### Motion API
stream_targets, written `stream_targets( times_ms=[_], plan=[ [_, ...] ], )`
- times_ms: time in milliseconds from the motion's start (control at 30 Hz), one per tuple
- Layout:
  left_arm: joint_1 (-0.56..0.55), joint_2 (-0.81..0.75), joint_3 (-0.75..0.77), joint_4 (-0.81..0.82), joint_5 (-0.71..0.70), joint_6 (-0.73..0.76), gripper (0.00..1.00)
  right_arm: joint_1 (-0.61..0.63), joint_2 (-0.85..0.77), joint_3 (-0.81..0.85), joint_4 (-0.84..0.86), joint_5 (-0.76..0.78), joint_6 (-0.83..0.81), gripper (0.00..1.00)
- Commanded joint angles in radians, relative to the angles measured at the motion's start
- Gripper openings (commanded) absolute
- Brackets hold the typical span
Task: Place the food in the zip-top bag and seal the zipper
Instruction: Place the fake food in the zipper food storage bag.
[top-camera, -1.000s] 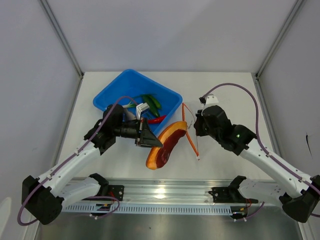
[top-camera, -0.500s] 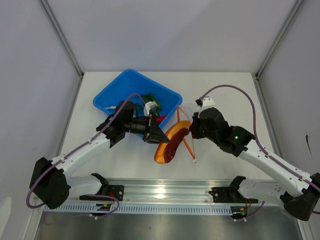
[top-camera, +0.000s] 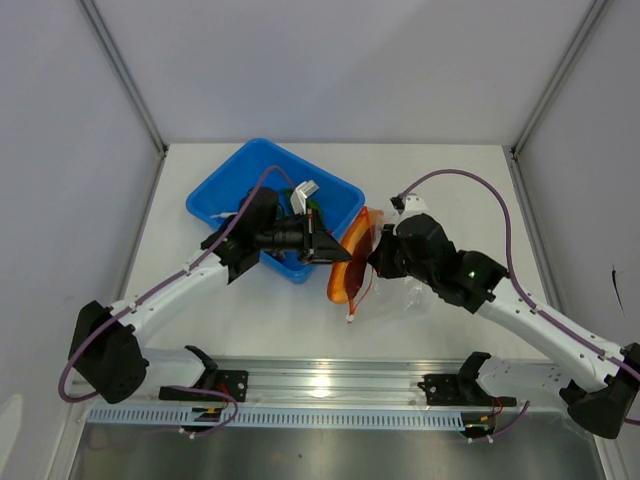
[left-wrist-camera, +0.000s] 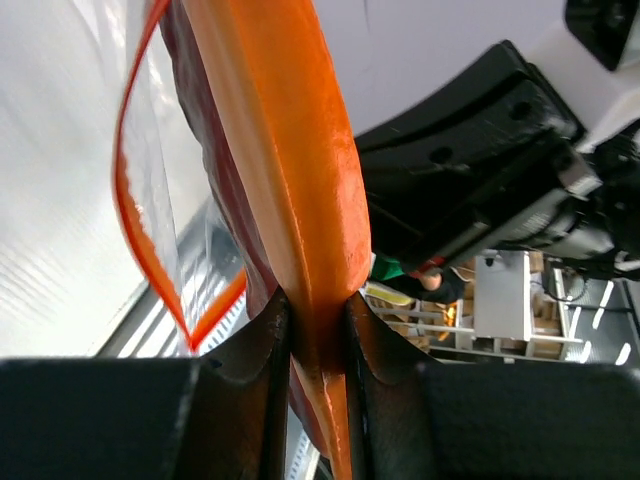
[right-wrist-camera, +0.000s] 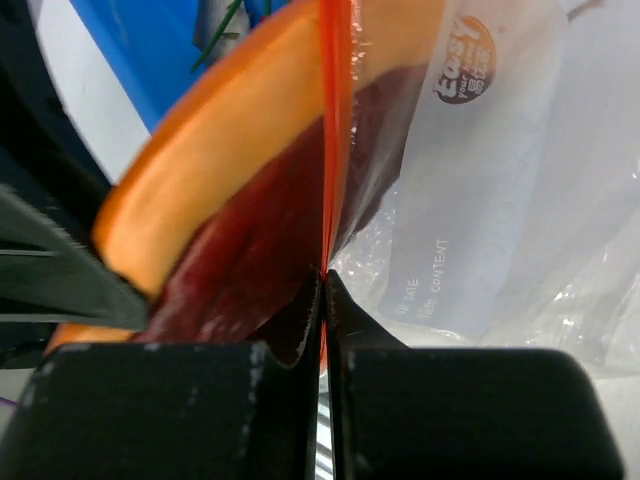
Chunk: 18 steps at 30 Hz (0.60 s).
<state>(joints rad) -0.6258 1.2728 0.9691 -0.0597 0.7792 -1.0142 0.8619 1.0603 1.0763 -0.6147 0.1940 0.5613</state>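
On the white bench (top-camera: 450, 180), the blue tray (top-camera: 225, 190) sits far left, with the left arm crossing over it. The clear zip-top bag (right-wrist-camera: 500, 200) lies to its right. The purple-red and orange slice (left-wrist-camera: 290, 150) stands at the bag's mouth, pinched by the left claw (left-wrist-camera: 315, 310). The right claw (right-wrist-camera: 322, 285) is clamped on the zipper (right-wrist-camera: 335, 120).

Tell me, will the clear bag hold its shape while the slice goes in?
Probably floppy: the zip-top bag looks thin and crinkled, so it likely sags. Likely light: the right gripper holds it by the zipper strip alone.
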Motion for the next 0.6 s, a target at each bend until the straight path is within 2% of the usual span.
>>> stream_targets(
  times_ms=[0,167,567],
  plan=[
    [-0.018,0.023,0.040,0.054,-0.081,0.080,0.01,0.005,0.009,0.054,0.032,-0.054,0.069,0.00],
    [-0.023,0.057,-0.006,0.213,-0.051,0.078,0.00,-0.001,0.017,0.057,0.043,-0.099,0.095,0.00],
    [-0.025,0.094,-0.026,0.316,0.052,0.204,0.00,-0.081,-0.029,0.071,-0.049,-0.182,0.029,0.00]
  ],
)
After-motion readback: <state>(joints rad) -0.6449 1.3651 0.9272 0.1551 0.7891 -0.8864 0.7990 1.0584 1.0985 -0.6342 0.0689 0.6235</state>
